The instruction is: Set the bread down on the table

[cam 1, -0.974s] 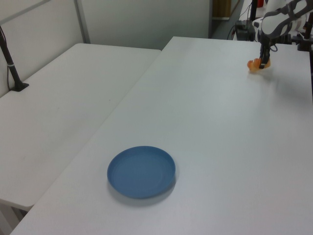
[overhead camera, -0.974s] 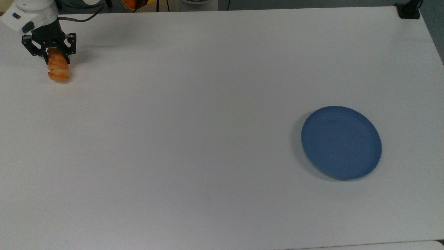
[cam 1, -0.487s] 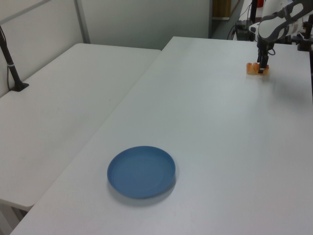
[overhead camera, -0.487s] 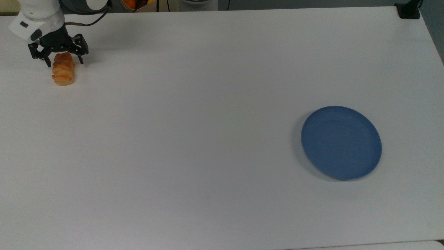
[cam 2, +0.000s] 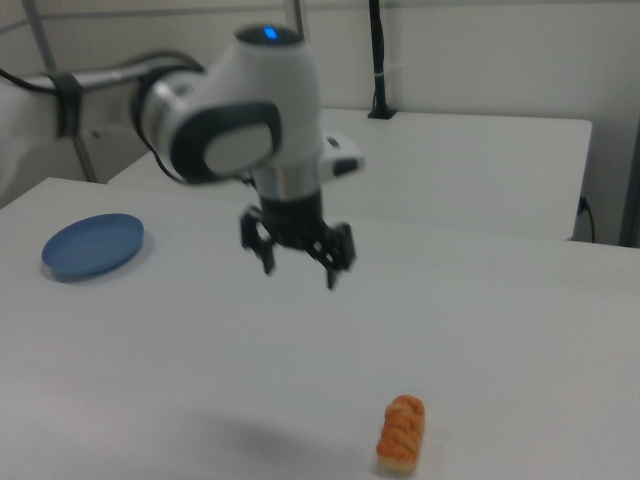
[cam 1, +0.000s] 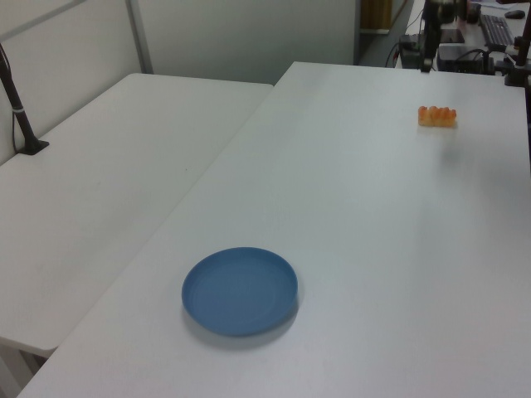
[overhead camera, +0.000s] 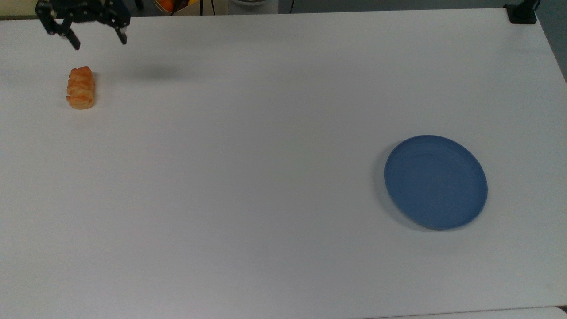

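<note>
Top view has the bread [overhead camera: 80, 87] lying flat on the table [overhead camera: 266, 133], way out toward 10 o'clock from the middle of the picture, long axis running roughly 12 to 6. The gripper [overhead camera: 97, 40] hangs up at about 1 o'clock from it, clear of it, with its two fingers spread wide and nothing between them. Right view backs that up: the gripper [cam 2: 299, 271] floats well above the tabletop, jaws apart and empty, while the bread [cam 2: 402, 433] sits down at around 5 o'clock from it, resting on the white surface with nothing touching it. The blue plate [overhead camera: 436, 182] is bare and well apart from the bread, off toward 4 o'clock in the top view. So as far as I can tell the job is basically done: the bread is on the table and not on the plate, it looks settled, and the hand has let go. All that seems left is for the arm to pull clear, if that even counts.
</note>
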`<state>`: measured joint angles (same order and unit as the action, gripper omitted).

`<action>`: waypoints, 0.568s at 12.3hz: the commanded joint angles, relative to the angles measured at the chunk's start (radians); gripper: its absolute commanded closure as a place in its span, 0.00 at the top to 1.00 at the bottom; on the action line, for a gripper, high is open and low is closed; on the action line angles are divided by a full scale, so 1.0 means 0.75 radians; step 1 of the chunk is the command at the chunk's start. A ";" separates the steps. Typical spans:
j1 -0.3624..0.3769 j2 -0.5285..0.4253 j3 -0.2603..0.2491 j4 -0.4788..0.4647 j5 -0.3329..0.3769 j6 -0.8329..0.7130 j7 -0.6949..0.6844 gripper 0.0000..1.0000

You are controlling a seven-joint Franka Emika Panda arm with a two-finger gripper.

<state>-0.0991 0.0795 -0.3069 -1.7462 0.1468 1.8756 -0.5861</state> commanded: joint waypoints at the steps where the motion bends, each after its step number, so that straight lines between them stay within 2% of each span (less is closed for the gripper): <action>1: 0.007 -0.100 0.092 0.186 0.147 -0.368 0.326 1.00; 2: 0.009 -0.132 0.135 0.207 0.172 -0.428 0.455 1.00; 4: 0.009 -0.194 0.261 0.215 0.175 -0.459 0.658 1.00; 6: 0.013 -0.222 0.384 0.215 0.150 -0.455 0.791 1.00; 7: 0.050 -0.225 0.411 0.213 0.148 -0.447 0.840 1.00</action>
<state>-0.0887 -0.0702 -0.0499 -1.5821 0.2668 1.5527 -0.0457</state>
